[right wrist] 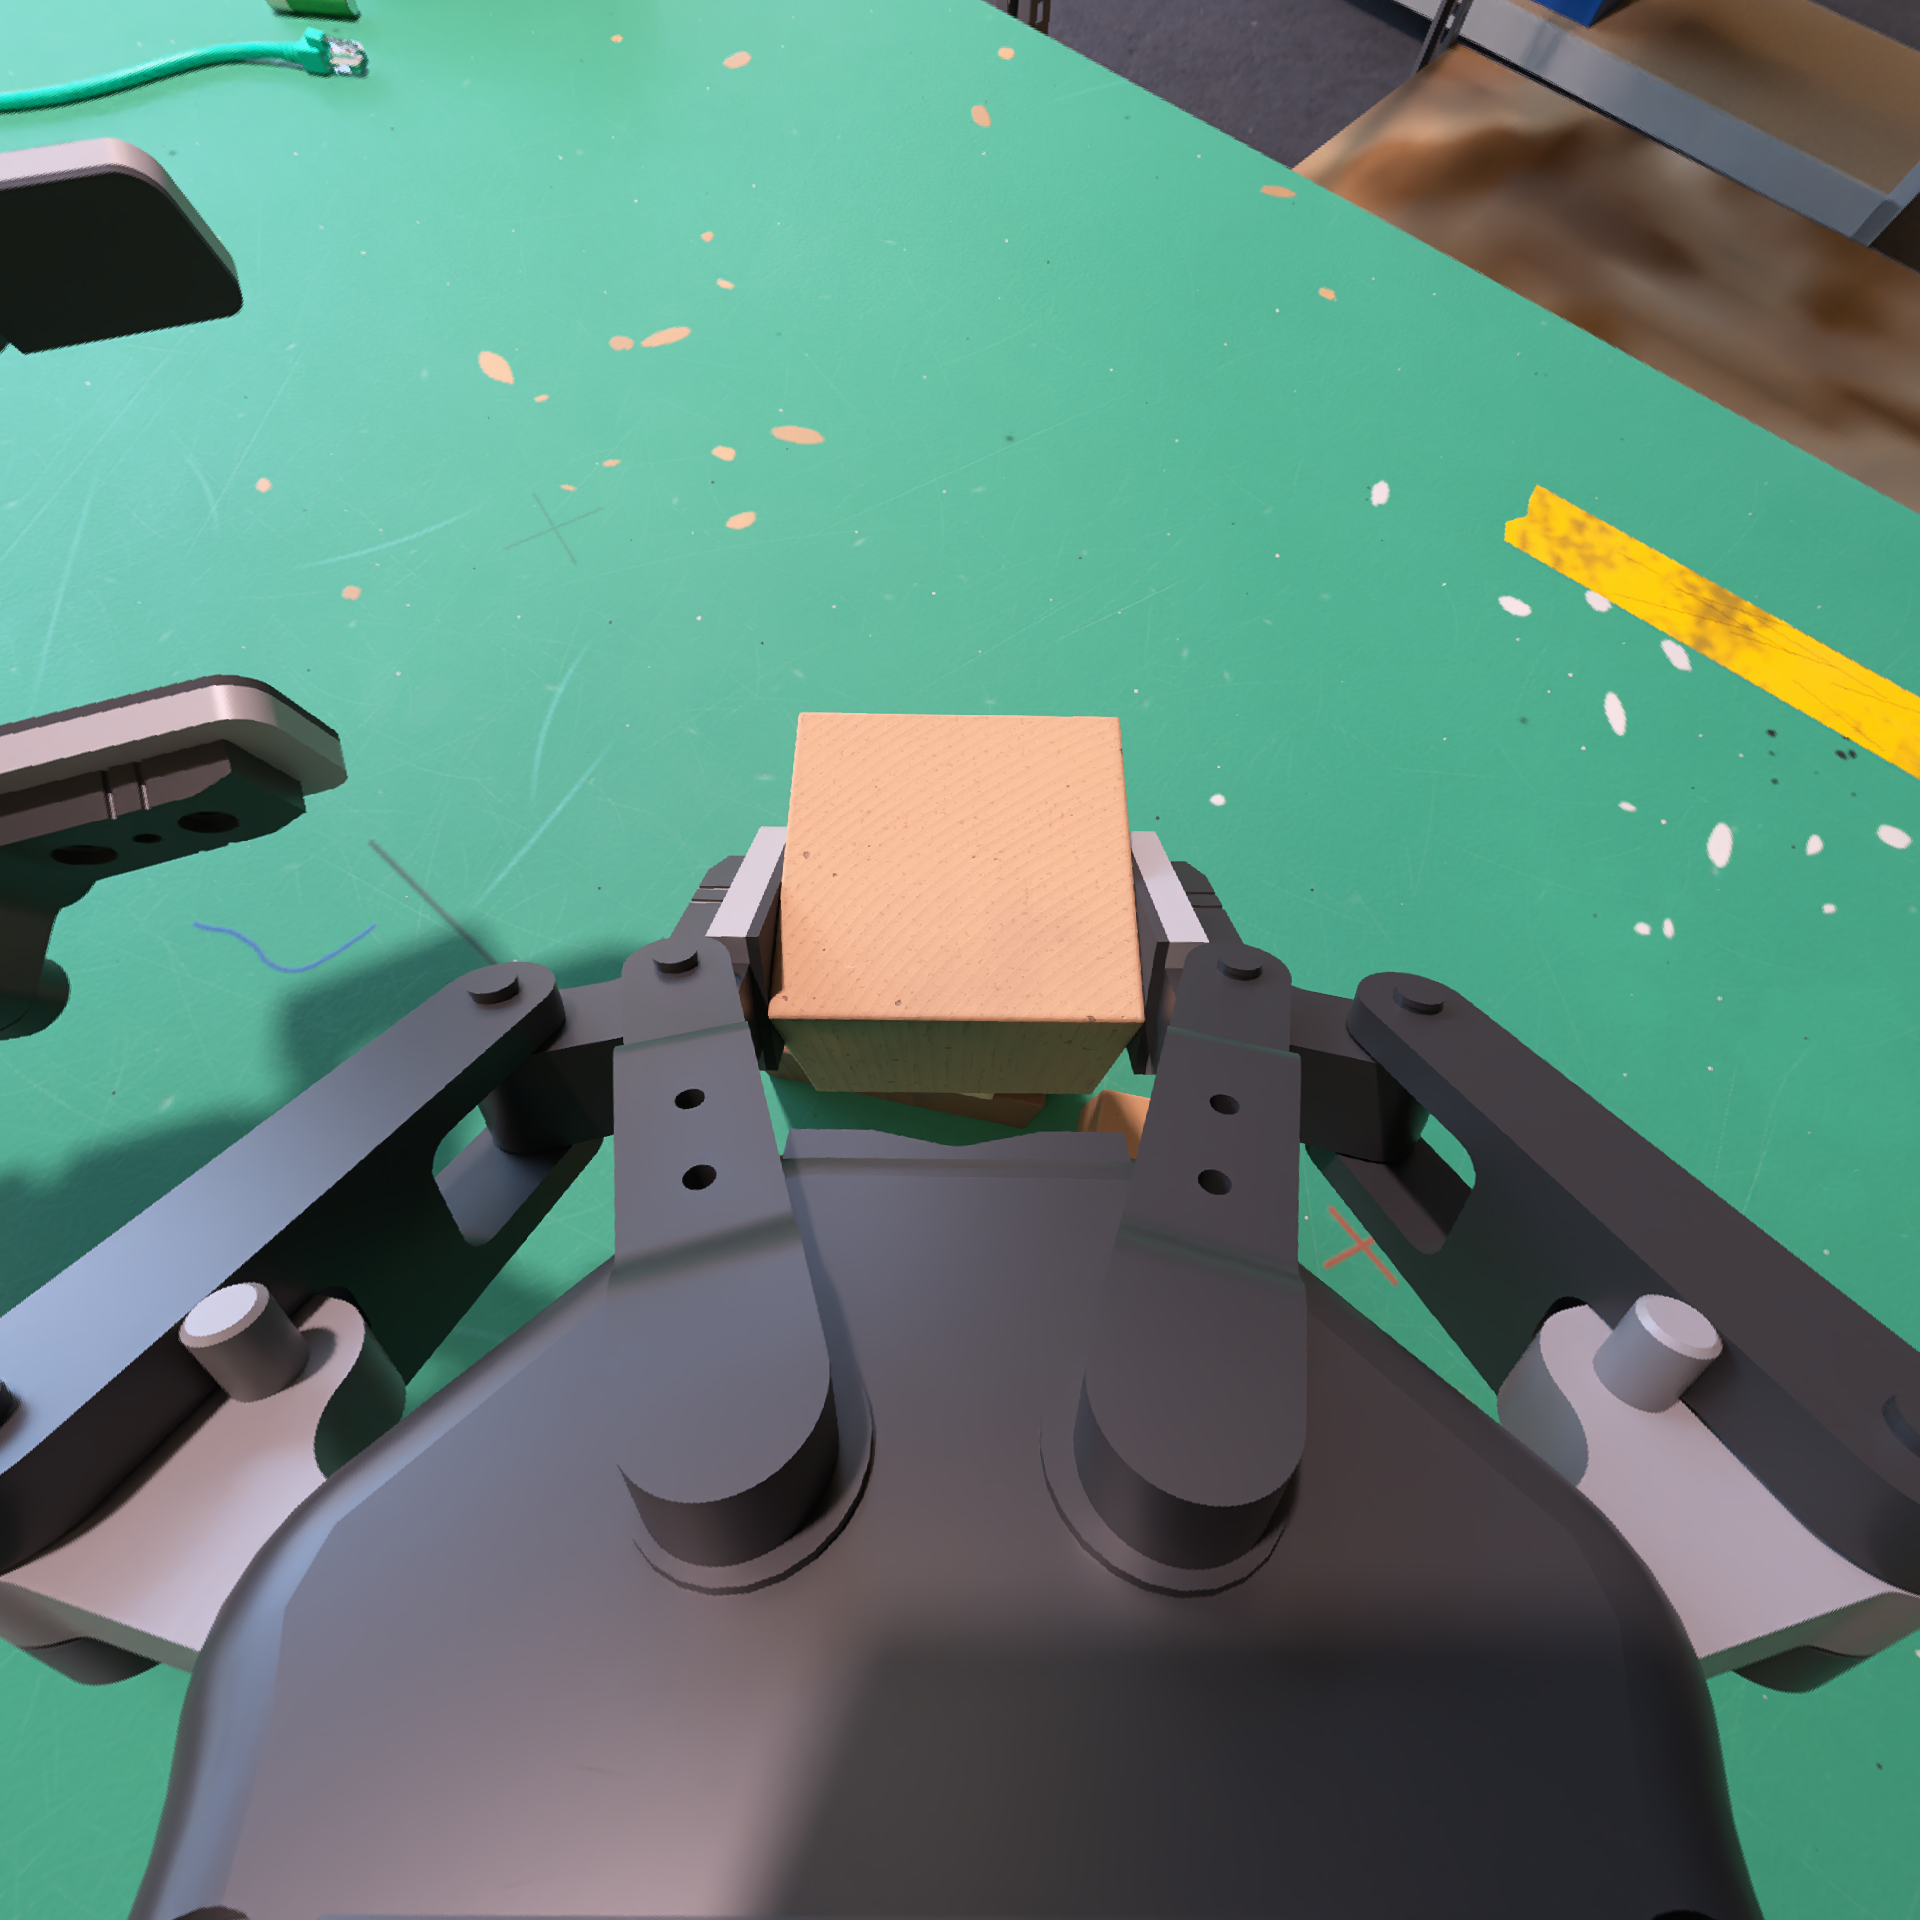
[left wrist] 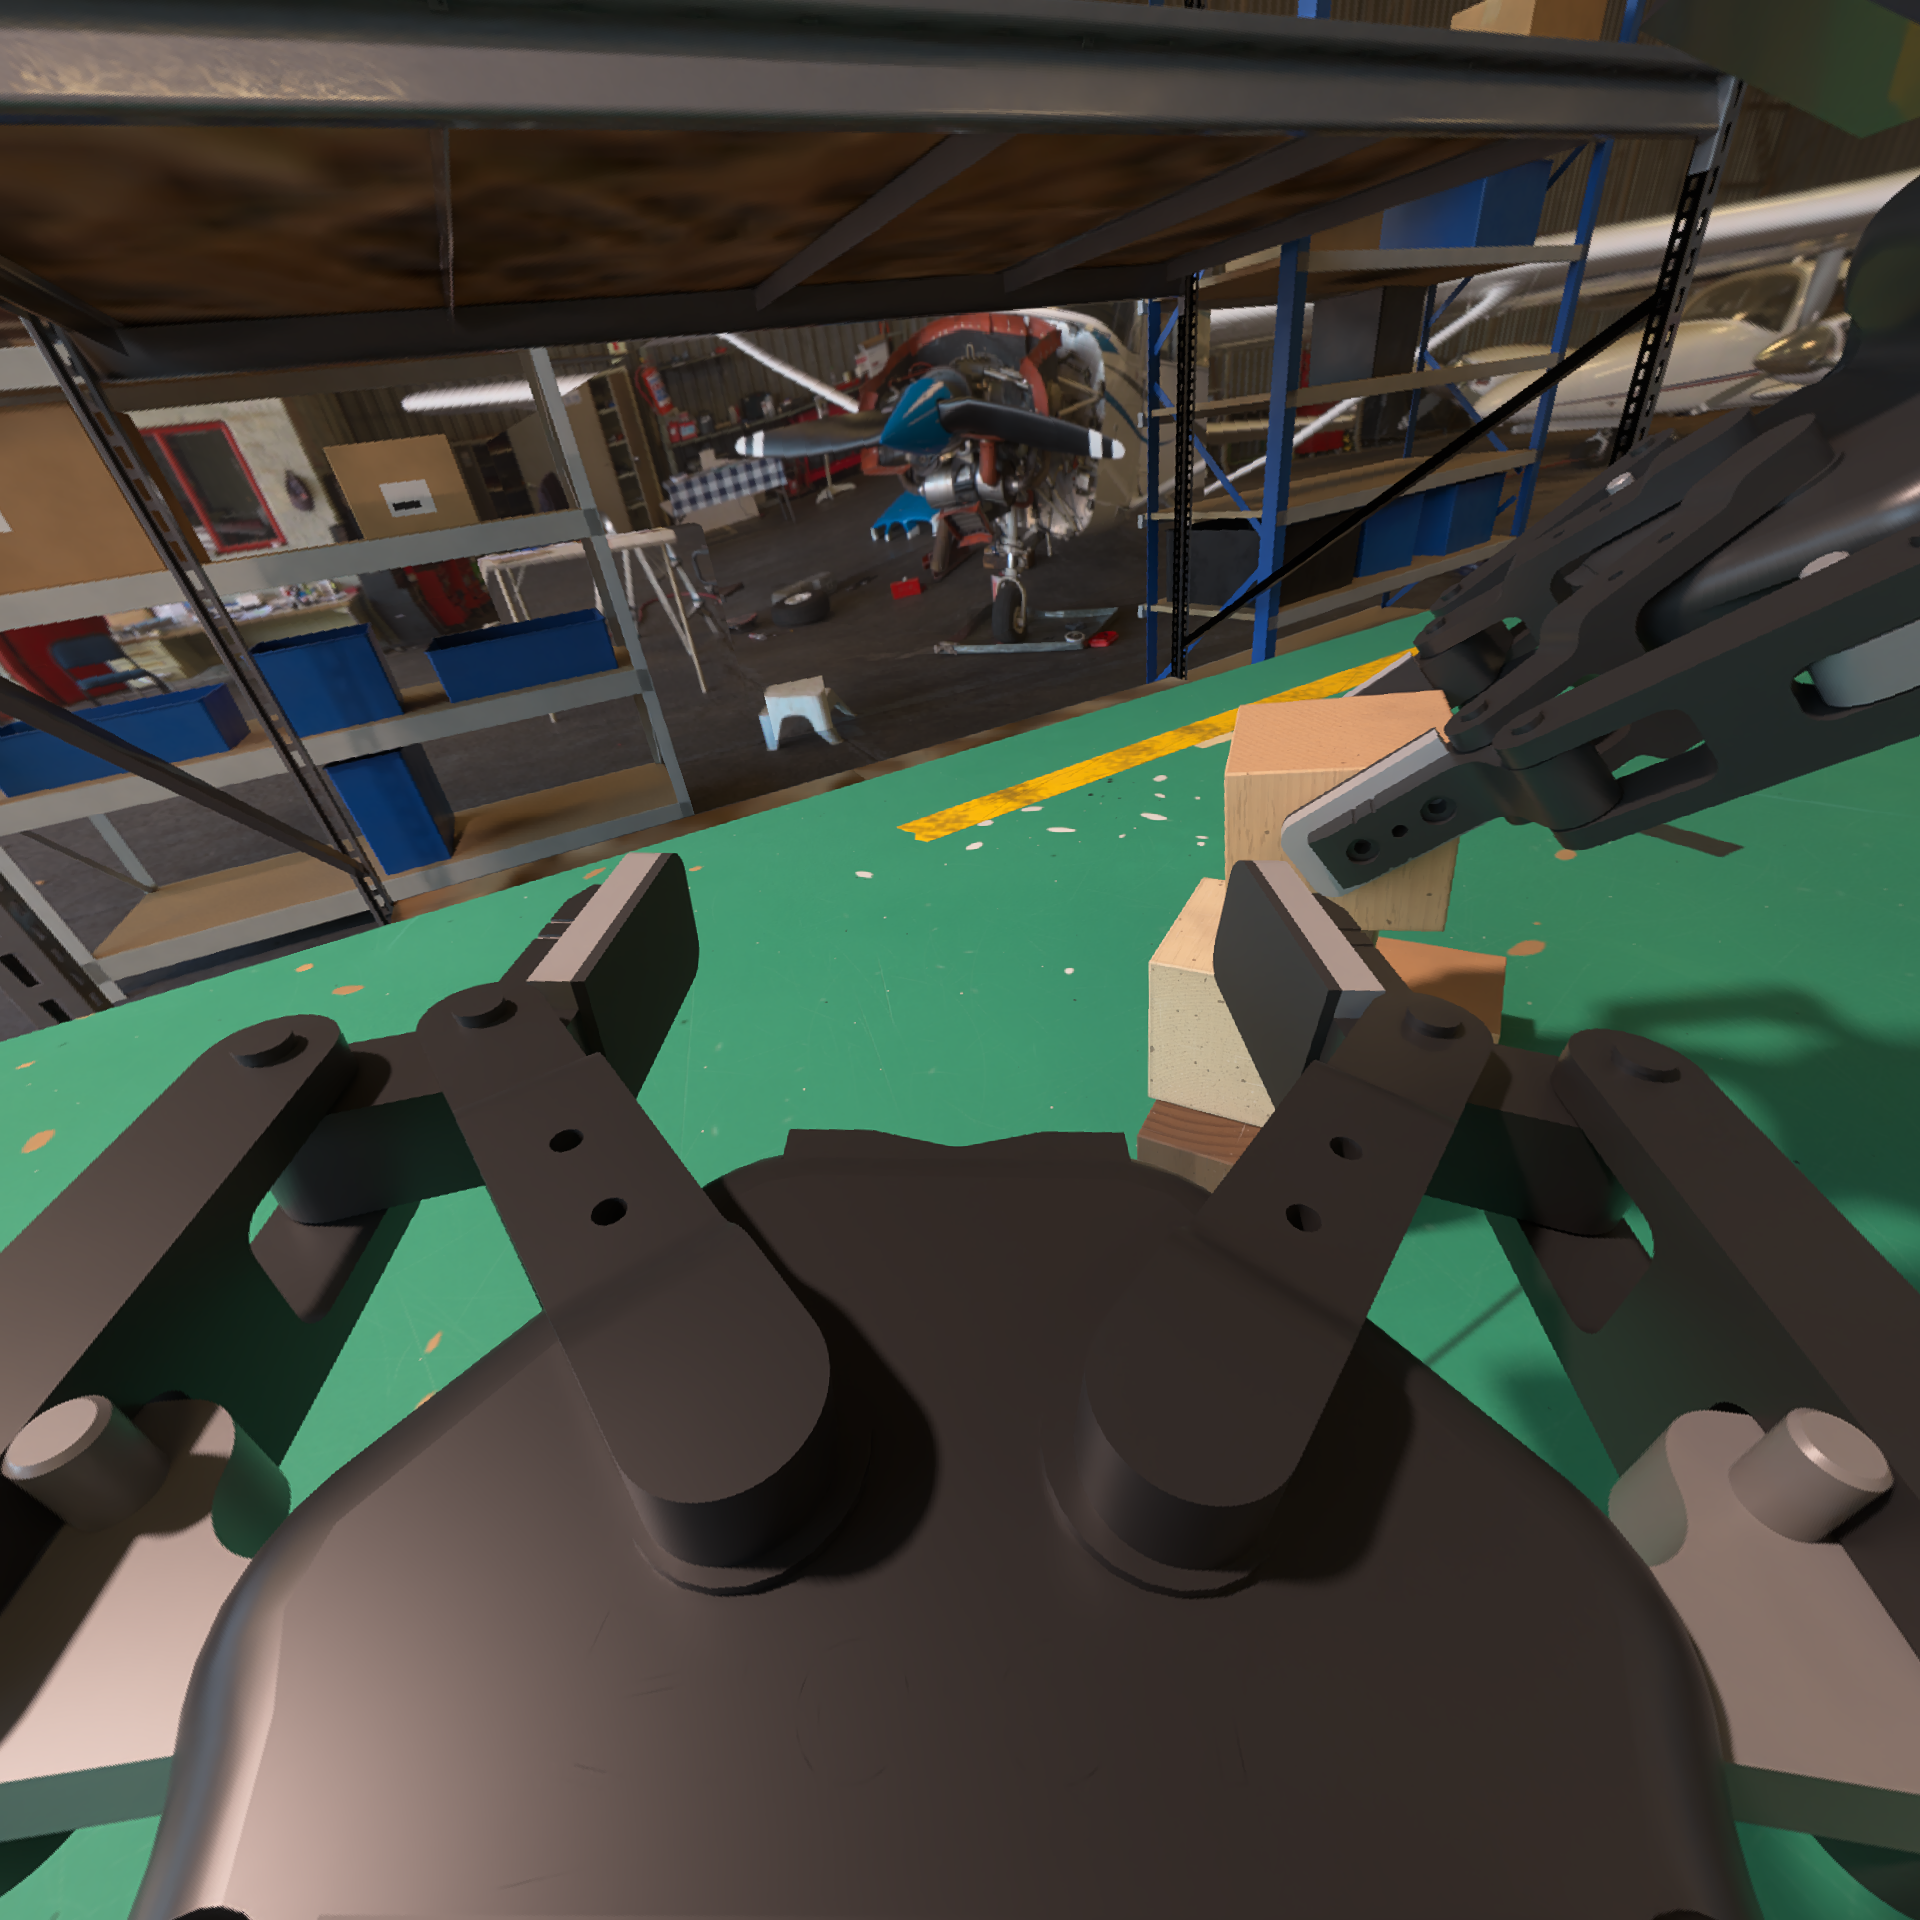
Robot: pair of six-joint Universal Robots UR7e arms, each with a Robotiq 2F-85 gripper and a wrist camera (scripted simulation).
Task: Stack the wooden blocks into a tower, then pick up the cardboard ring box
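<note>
My right gripper [right wrist: 956,904] is shut on a light wooden block [right wrist: 956,873], with a pad on each side. In the left wrist view this block [left wrist: 1340,790] is over a stack: a pale block [left wrist: 1195,1008], an orange-brown block [left wrist: 1455,977] and a reddish-brown block [left wrist: 1184,1143] at the bottom. I cannot tell whether the held block rests on them. My left gripper [left wrist: 956,956] is open and empty, just left of the stack, with its right finger [left wrist: 1288,966] in front of the pale block. No cardboard ring box is in view.
The green table [right wrist: 1039,416] ends at an edge to the far right, with metal shelving [left wrist: 312,727] beyond it. A strip of yellow tape [right wrist: 1714,623] lies on the table at the right. A green cable [right wrist: 156,68] lies at the far left. The left gripper's fingers [right wrist: 156,769] show at the left.
</note>
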